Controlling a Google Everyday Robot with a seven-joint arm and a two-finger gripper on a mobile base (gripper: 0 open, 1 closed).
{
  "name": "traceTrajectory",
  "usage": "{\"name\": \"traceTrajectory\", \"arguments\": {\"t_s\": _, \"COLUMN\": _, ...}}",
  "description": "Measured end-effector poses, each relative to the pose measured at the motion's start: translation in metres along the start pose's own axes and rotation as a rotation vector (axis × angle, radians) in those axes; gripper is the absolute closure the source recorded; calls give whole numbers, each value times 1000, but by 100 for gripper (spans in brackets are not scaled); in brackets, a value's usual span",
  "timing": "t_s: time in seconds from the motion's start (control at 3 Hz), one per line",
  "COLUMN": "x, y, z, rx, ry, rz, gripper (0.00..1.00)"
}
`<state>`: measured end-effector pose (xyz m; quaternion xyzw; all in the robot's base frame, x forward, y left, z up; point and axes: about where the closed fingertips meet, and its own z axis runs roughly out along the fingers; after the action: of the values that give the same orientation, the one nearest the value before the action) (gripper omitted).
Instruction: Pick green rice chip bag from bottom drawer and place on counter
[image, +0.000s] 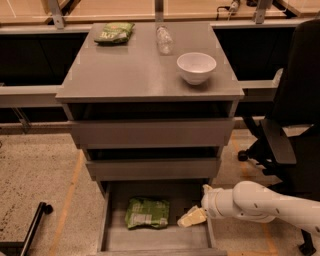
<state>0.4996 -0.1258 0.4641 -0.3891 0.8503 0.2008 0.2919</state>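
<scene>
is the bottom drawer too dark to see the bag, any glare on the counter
Camera view: the bottom drawer is shaded, but the green rice chip bag still shows, the gripper beside it; the counter has soft sheen, no harsh glare.

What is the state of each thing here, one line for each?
bottom drawer: pulled open
green rice chip bag: lying flat in it, not held
hand: inside the drawer, right of the bag, apart
white bowl: upright on the counter
darker green bag: lying on the counter
</scene>
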Motion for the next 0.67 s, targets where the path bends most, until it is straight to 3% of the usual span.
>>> {"name": "traceTrajectory", "arguments": {"t_s": 0.67, "x": 11, "y": 0, "z": 11, "rx": 2, "ry": 14, "rz": 40, "gripper": 0}}
